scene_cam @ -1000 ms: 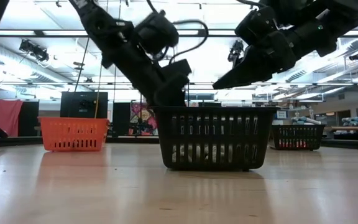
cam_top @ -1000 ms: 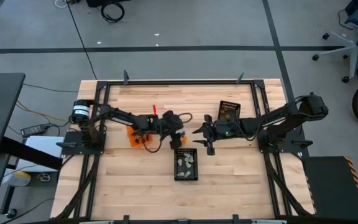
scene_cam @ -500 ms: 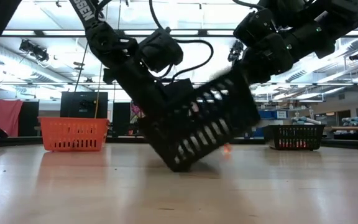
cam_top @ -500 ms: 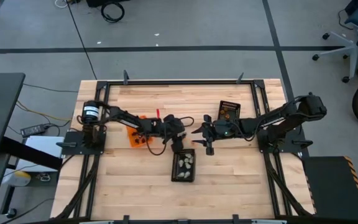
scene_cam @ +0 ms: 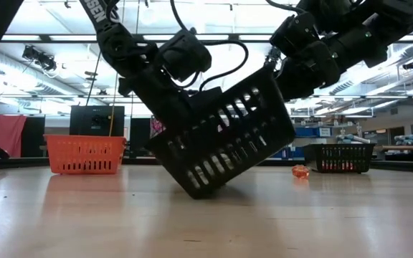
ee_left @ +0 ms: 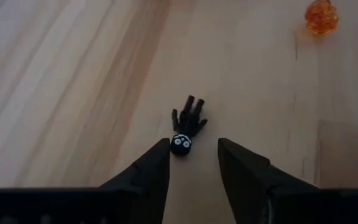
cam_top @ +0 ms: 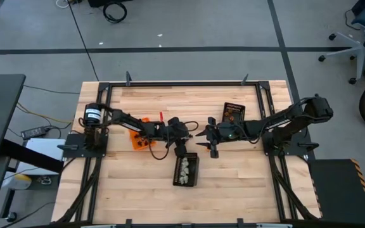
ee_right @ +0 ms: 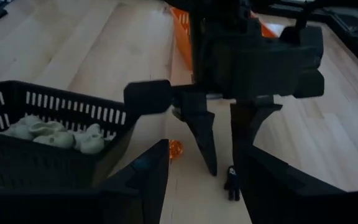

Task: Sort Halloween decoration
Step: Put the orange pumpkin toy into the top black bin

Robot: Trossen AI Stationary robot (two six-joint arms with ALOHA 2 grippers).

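A black mesh bin (scene_cam: 228, 140) with pale skull pieces (cam_top: 184, 170) stands tilted. Its lower left edge (scene_cam: 199, 190) is on the table and its right side is in the air. Just beyond its far rim my left gripper (ee_left: 191, 146) is open, slanting down over a tiny black figure (ee_left: 187, 121) that lies on the wood. The figure's head is beside one fingertip. A small orange piece (ee_left: 321, 16) lies farther off. My right gripper (ee_right: 201, 146) hovers open, facing the left one, with nothing in it. My left gripper appears to lean on the black mesh bin's far rim (ee_right: 126, 115) with the outer side of its body, not with its fingertips. The bin itself hides the exact spot. The bin stays tipped, one bottom edge on the table. Whether a fingertip touches the black figure, I cannot tell.
An orange bin (cam_top: 138, 140) stands to the left under my left arm. A second black mesh bin (cam_top: 233, 114) sits far right, beside my right arm. The orange piece (scene_cam: 300, 171) lies on the wood between the two black bins. Bare wood stretches along the near edge.
My left gripper has gone down toward the table behind the black bin. The bin has tipped: its right side rose while its lower left edge stayed on the wood. A small orange piece has rolled toward the right across the table.
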